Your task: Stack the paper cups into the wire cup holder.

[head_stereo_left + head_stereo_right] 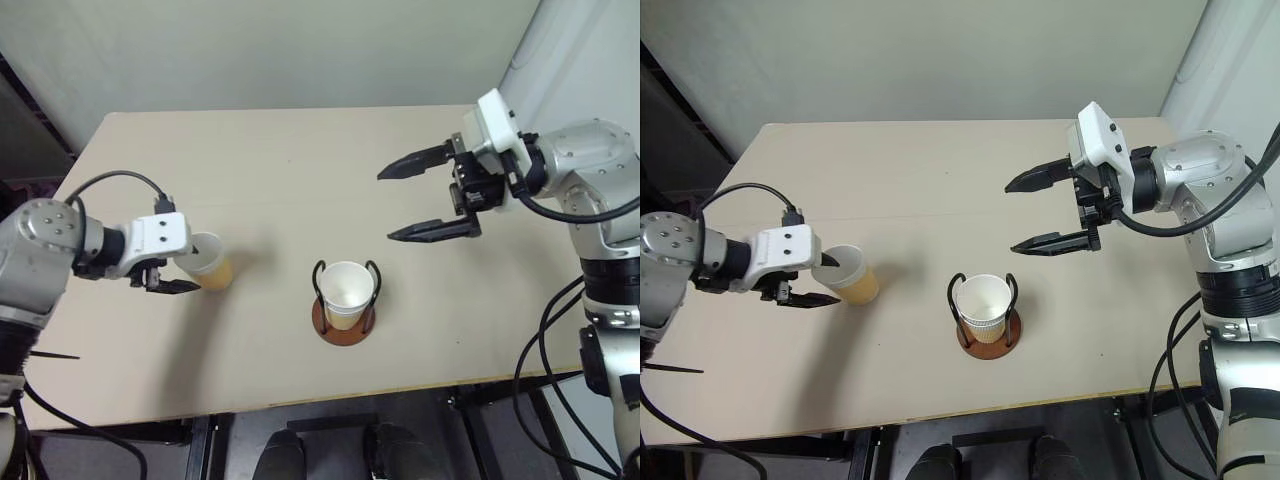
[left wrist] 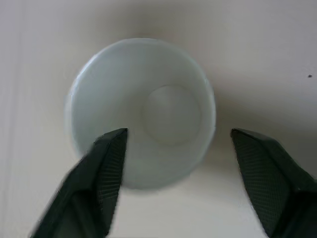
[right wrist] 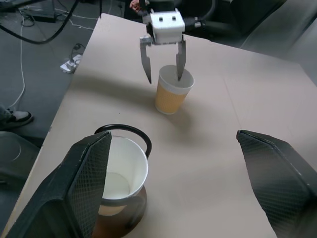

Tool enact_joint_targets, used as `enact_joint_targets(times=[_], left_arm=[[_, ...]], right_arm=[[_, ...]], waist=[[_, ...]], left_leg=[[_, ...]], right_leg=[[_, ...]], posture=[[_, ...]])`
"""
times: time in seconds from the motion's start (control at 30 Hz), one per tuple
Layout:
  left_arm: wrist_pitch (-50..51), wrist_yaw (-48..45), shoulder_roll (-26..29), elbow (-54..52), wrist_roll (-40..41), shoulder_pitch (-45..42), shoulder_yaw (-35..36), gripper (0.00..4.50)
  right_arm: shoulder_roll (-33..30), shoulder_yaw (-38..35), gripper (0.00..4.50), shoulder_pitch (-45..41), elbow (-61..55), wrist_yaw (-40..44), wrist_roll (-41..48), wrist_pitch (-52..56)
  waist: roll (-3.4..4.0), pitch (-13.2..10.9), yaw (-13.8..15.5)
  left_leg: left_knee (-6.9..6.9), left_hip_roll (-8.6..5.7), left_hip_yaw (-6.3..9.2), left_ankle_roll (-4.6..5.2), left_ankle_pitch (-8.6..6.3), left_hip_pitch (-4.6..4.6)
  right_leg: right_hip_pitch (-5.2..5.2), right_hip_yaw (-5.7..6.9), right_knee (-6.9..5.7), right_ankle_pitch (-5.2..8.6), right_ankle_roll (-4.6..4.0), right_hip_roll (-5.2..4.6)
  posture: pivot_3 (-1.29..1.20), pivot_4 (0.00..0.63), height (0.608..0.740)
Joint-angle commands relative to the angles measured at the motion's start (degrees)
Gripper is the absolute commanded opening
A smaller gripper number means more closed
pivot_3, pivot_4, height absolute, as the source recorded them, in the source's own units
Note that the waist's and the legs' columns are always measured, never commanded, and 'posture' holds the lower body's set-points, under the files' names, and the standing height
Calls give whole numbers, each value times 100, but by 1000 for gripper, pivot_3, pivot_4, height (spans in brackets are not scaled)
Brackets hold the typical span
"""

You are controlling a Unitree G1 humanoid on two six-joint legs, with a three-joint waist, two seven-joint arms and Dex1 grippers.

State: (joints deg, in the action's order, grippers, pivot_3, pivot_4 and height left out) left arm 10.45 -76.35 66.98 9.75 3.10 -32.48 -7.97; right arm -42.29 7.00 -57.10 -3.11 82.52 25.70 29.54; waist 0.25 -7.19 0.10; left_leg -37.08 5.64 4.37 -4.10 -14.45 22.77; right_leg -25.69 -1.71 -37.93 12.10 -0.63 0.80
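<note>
Now left fingers (image 3: 177,63) straddling paper cup (image 3: 172,92) rim, unclosed

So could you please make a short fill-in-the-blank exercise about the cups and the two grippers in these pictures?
1. One tapered white-and-tan paper cup stands inside the wire cup holder with the round reddish-brown base, between its two black wire ____.
2. A second paper cup stands on the beige table, at the robot's ____ gripper.
3. One finger of that gripper reaches ____ this cup's rim.
4. The right gripper hangs above the table with its fingers wide ____.

Missing words: loops; left; inside; open
</note>
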Motion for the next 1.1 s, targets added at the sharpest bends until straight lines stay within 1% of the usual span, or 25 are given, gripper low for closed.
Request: enact_joint_targets(times=[0.03,0.1,0.2,0.23,0.33,0.43,0.47,0.57,0.63,0.7,0.77,0.93,1.03,1.1], left_arm=[[-24,-105,-35,-86,22,-141,97,1989],[-15,-194,-44,-142,76,-151,149,1243],[-68,-539,49,-286,390,-112,341,149],[-79,-630,85,-310,480,-128,413,49],[141,-937,82,-565,1138,-470,820,49],[503,-1106,-121,-918,1899,-1230,1071,49],[595,-1132,-216,-1004,2077,-1516,1080,49],[872,-1251,-733,-1248,2585,-2398,912,49],[1003,-1396,-1064,-1337,2822,-2784,769,49],[998,-1564,-1328,-1363,2950,-3011,452,49],[853,-1615,-1401,-1367,2981,-3067,16,49],[175,-1615,-1262,-1265,2959,-3167,-1140,49],[-92,-1615,-1193,-1274,3106,-3271,-1544,49],[-316,-1615,-1196,-1201,2999,-3296,-1817,49]], right_arm=[[-126,-201,4226,0,-257,-46,139,44],[-144,-194,4226,7,-275,-66,135,48],[-174,-207,4226,1,-276,-76,135,50],[-195,-216,4226,4,-275,-74,134,49],[-349,-296,4226,28,-309,-25,167,71],[-578,-452,4226,65,-313,98,312,104],[-660,-511,4226,86,-306,139,360,116],[-961,-615,4226,276,-274,295,382,55],[-1131,-661,4226,425,-272,379,365,4],[-1332,-824,4226,625,-327,498,468,-8],[-1475,-1011,4226,806,-459,550,630,25],[-1572,-1333,4226,1127,-1059,168,973,345],[-1636,-1420,4226,1312,-1227,6,1009,401],[-1684,-1461,4226,1381,-1309,-85,1047,435]], waist=[[0,0,0],[0,0,0],[0,0,1],[0,0,0],[-2,1,13],[-8,4,53],[-9,4,58],[-9,5,76],[-9,5,79],[-8,5,76],[-7,4,71],[-5,3,41],[-5,3,46],[-4,3,56]], left_leg=[[0,-1,-1,0,0,0],[0,-1,-3,0,0,-1],[0,-1,-3,0,0,-2],[0,-1,-3,0,0,-2],[-3,-1,-3,0,0,-2],[-10,-2,-2,-1,0,7],[-14,-6,-3,-1,0,9],[-21,-24,-8,-1,0,10],[-31,-29,-11,2,-2,7],[-44,-34,-15,4,-3,6],[-58,-37,-22,7,-4,7],[-87,-49,-36,19,-10,3],[-99,-49,-26,27,-14,2],[-103,-55,-23,28,-14,2]], right_leg=[[0,0,-1,0,1,4],[-2,0,-1,-2,1,12],[-2,1,-1,-5,0,21],[-2,1,-1,-5,0,24],[-2,2,-2,-8,-1,28],[-1,6,0,-11,-1,31],[1,5,1,-11,-1,31],[9,1,4,-12,2,21],[16,-2,6,-16,9,15],[21,-5,7,-23,22,14],[25,-8,7,-35,42,15],[34,-18,8,-51,70,29],[47,-19,13,-57,79,38],[58,-22,23,-59,84,38]], posture=[[0,150,740],[0,150,740],[0,150,740],[0,150,740],[0,150,740],[0,150,740],[0,150,740],[0,150,740],[0,150,740],[0,150,740],[0,150,740],[0,150,740],[0,150,740],[0,150,740]])
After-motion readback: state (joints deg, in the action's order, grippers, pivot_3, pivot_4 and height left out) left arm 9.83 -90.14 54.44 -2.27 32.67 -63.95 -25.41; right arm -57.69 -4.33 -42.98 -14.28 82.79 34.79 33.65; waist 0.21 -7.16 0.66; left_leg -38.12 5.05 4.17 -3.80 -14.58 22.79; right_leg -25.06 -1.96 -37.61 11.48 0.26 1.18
